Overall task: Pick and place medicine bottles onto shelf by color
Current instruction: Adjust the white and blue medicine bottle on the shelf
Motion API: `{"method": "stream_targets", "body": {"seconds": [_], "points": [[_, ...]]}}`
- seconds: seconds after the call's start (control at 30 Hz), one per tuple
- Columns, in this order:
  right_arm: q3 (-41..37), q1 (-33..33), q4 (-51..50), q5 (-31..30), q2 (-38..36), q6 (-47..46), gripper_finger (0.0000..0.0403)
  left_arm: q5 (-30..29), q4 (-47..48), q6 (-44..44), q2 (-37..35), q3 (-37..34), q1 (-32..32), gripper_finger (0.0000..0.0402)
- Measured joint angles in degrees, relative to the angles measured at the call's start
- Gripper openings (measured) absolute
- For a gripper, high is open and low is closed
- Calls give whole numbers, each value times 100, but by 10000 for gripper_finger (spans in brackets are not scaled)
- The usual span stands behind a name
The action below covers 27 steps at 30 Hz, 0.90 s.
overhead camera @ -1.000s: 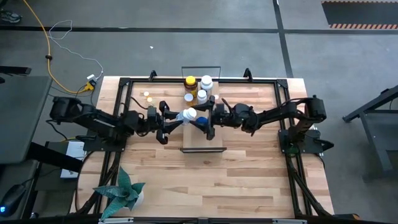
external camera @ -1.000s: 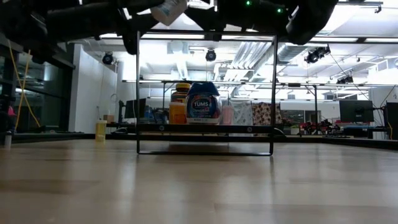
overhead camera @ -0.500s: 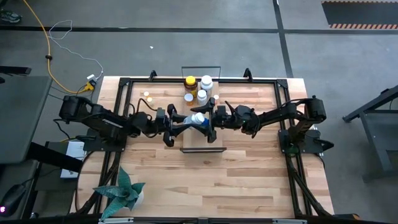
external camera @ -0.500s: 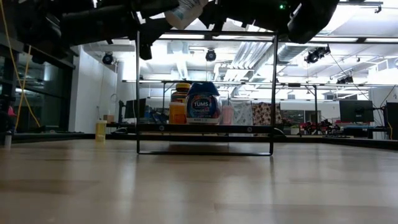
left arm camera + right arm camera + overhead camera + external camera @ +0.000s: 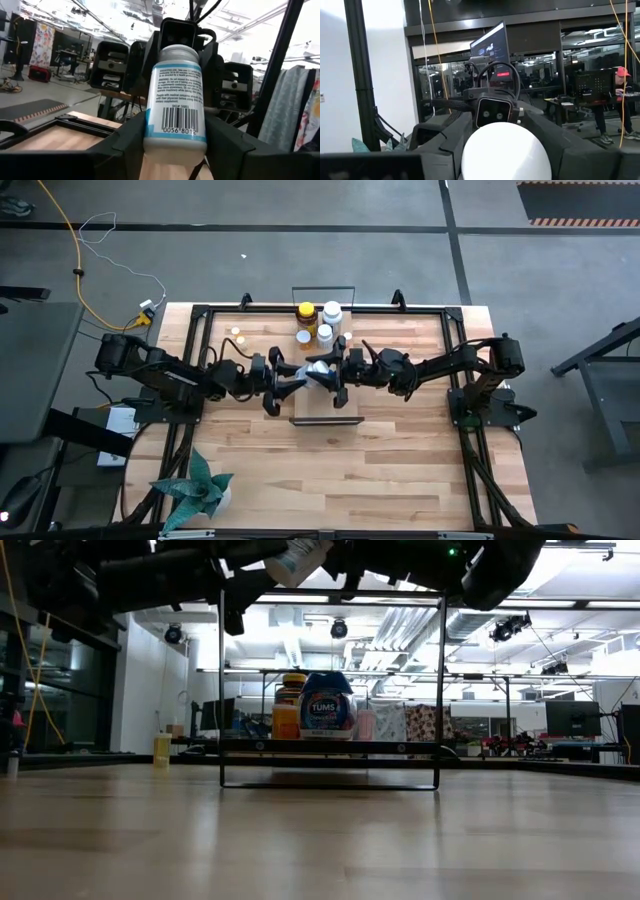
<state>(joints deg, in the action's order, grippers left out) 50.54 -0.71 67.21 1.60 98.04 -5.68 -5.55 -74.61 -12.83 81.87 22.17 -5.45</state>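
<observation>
White labelled bottle [image 5: 318, 369] midair over shelf [image 5: 327, 395]; other bottles [image 5: 318, 323] upright there.

The shelf [image 5: 326, 405] (light wood) carries medicine bottles [image 5: 318, 324] at its far end.

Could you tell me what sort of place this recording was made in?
Most likely a robotics lab or workshop: a wooden table with mounted robot arms on a grey concrete floor, computer monitors behind glass partitions, and exposed ceiling ducts above further workbenches.
</observation>
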Motion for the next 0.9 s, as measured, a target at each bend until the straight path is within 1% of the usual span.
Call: {"method": "stream_targets", "body": {"seconds": [0.13,0.23,0.33,0.43,0.57,0.67,0.8,0.9], "points": [[0,-4,-70,40,0,-36,145,129,130,61,-41,-2,-1,183],[0,-42,-334,42,-103,-50,145,195,517,176,-256,-4,-27,197],[0,-92,-835,6,-311,-28,145,208,1128,317,-655,-6,-99,205],[0,-72,-1371,-262,-537,241,147,195,1872,419,-1221,-7,-188,207],[0,49,-2138,-889,-863,632,146,191,2968,461,-2066,-7,-307,206],[0,130,-2838,-1486,-1104,954,148,174,3728,566,-2666,-7,-362,207],[0,157,-3740,-2336,-1327,1131,151,48,4332,602,-3227,-7,-354,208],[-34,82,-4175,-2746,-1386,1133,148,7,4547,618,-3448,-7,-354,209]]}}
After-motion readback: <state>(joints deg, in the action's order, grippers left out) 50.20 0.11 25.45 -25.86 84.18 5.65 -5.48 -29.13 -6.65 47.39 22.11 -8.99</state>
